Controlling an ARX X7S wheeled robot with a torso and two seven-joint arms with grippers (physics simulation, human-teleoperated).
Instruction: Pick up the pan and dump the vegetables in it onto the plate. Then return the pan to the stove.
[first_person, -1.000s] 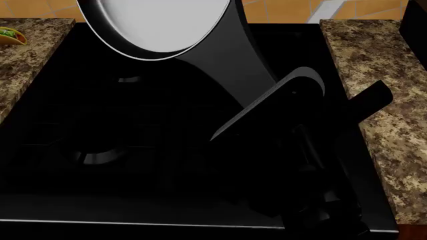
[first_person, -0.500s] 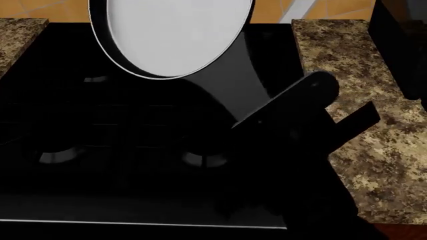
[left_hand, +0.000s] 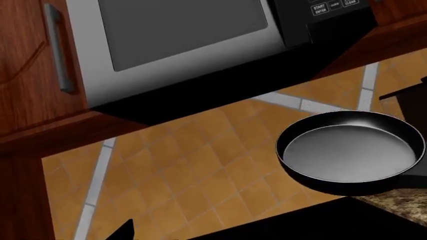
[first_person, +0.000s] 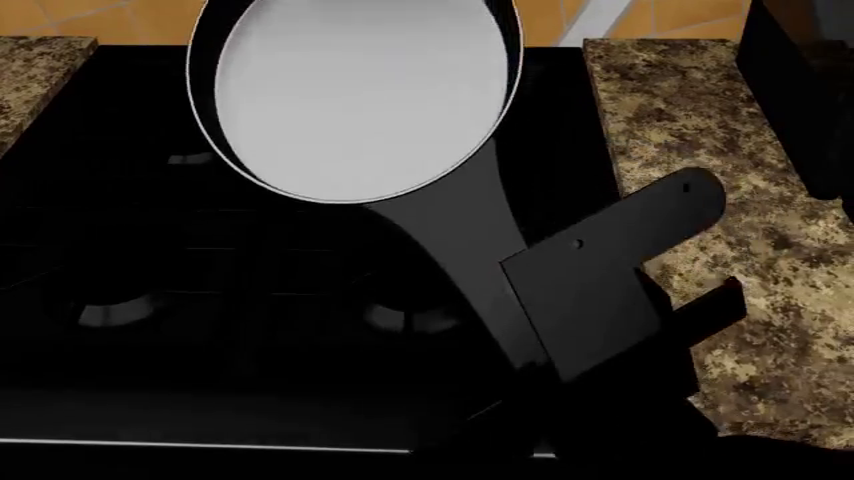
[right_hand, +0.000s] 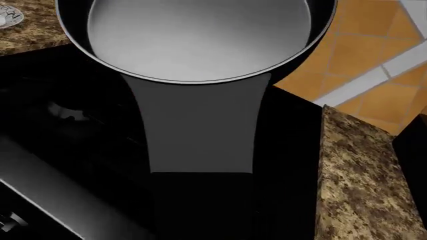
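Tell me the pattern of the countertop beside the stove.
The countertop is speckled brown, tan and black granite, seen best in the head view, right of the black stove.

- Head view: looks steeply down from above the stove (first_person: 200, 300), close; granite counter (first_person: 694, 130) at right.
- Right wrist view: sits low behind the pan (right_hand: 200, 40), facing along its handle, very near.
- Left wrist view: farther off, faces the tiled wall (left_hand: 187, 165) and microwave (left_hand: 180, 40).
- All three views share the pan.
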